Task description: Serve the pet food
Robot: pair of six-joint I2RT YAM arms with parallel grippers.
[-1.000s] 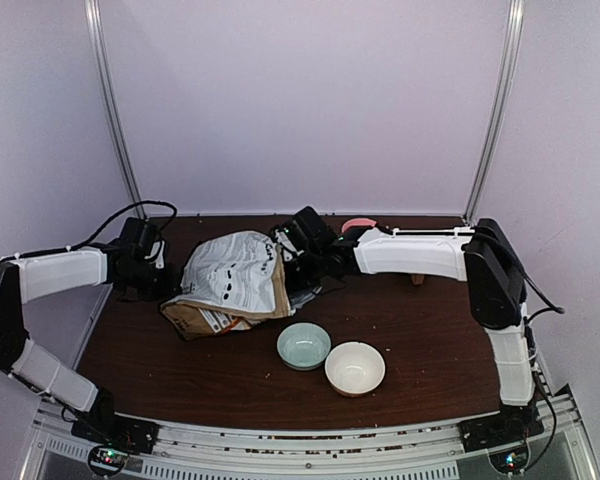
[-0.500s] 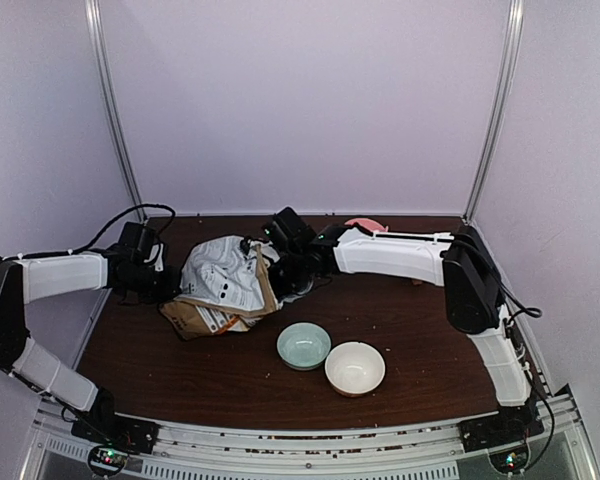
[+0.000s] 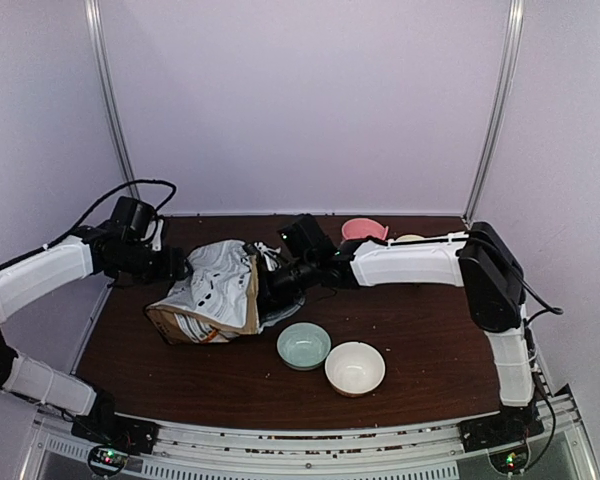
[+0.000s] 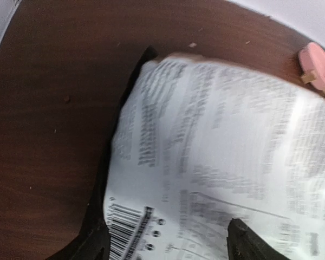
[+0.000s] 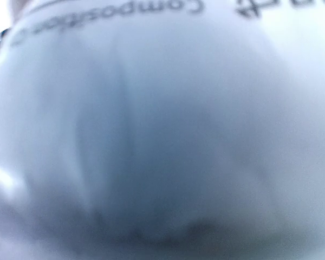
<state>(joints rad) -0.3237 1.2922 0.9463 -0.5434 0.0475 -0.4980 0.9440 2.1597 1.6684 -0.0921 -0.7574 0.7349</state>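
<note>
The pet food is hidden; no kibble shows in any view. The brown paper bag (image 3: pixel 212 290), white printed side up, lies at the table's left centre. My left gripper (image 3: pixel 177 266) is at its left end and stands open over the printed face (image 4: pixel 216 141), one finger (image 4: pixel 95 244) off the bag's edge and the other (image 4: pixel 249 244) over the print. My right gripper (image 3: pixel 270 285) is at the bag's right edge and looks shut on it. The right wrist view is filled with blurred white bag (image 5: pixel 162 130), so its fingers are hidden.
A pale green bowl (image 3: pixel 304 346) and a cream bowl (image 3: pixel 355 368) sit side by side in front of the bag. A pink dish (image 3: pixel 363 229) and a cream one (image 3: pixel 410 238) stand at the back right. The pink dish (image 4: pixel 317 62) also shows beyond the bag.
My left gripper has opened and its arm has lifted over the bag's left end. The right arm has swung, and the bag has shifted a little toward the front left.
</note>
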